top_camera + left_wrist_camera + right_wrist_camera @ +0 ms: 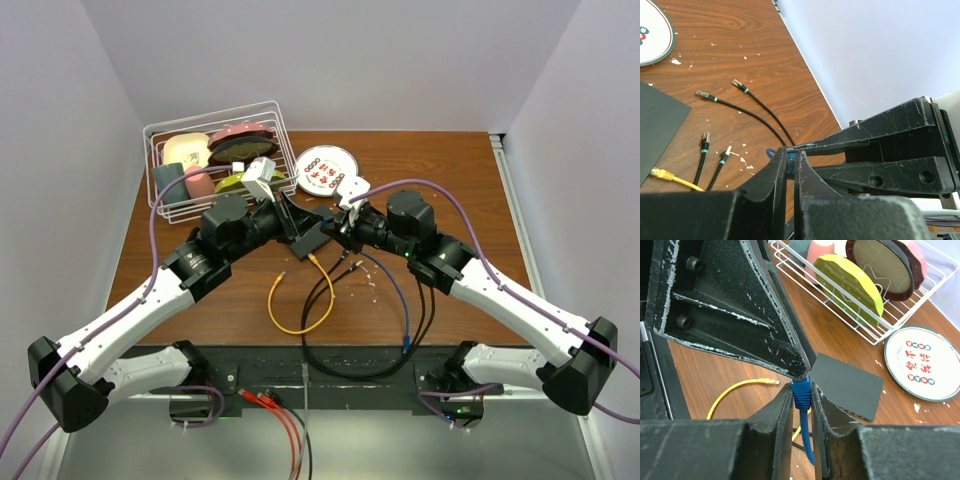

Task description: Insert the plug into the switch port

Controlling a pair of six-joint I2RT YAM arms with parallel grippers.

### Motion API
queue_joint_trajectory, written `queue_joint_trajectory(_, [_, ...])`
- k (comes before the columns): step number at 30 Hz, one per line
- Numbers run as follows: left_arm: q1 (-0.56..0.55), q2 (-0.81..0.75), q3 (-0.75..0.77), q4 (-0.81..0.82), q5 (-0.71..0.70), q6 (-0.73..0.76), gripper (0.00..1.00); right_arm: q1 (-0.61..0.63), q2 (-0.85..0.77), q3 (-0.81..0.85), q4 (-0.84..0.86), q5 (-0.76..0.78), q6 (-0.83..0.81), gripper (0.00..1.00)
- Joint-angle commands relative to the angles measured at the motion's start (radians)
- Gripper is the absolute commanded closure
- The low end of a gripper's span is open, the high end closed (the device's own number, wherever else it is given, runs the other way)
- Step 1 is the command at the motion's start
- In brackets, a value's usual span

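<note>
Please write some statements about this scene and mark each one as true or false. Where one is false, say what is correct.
1. The right claw grips a blue plug. True.
2. The blue plug already sits in the black switch box. False: it is held apart from the box, not inserted.
3. The left claw is wide open. False: it is closed at the blue plug's tip.
4. A yellow cable lies loose on the table. True.
5. The patterned plate stands inside the wire basket. False: it lies flat on the table beside the basket.
</note>
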Motion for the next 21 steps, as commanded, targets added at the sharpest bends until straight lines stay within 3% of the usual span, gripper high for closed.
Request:
queue_joint_trajectory(1, [0.006,-0.015,0.020,0.037,0.008,0.019,1.00,-0.001,-0.042,0.051,0.014,0.000,0.002,0.82])
queue_joint_trajectory(7, [0.005,-0.009,0.017,0.042,0.016,0.015,1.00,0.001,-0.062,0.046,0.023,0.001,0.006,0.85])
queue_joint_trajectory(11, [0.006,-0.006,0.016,0.040,0.016,0.019,1.00,-0.001,-0.066,0.045,0.020,0.012,0.011,1.00])
queue_joint_trajectory(13, [0.012,-0.002,0.014,0.037,0.011,0.021,1.00,-0.001,-0.065,0.045,0.012,0.033,0.012,1.00])
queue_joint_trajectory(15, [0.026,0.005,0.016,0.035,0.017,0.024,0.82,0.001,-0.059,0.040,0.006,0.037,0.020,1.00])
queue_joint_trajectory(17, [0.057,0.008,0.016,0.031,0.019,0.034,0.74,0.001,-0.052,0.030,0.006,0.043,0.025,1.00])
queue_joint_trajectory(18, [0.069,0.011,0.016,0.031,0.019,0.038,0.62,0.001,-0.046,0.025,0.002,0.049,0.032,1.00])
queue_joint_trajectory(21, [0.161,0.023,0.016,0.035,0.052,0.056,0.43,-0.001,-0.031,0.002,0.003,0.056,0.051,1.00])
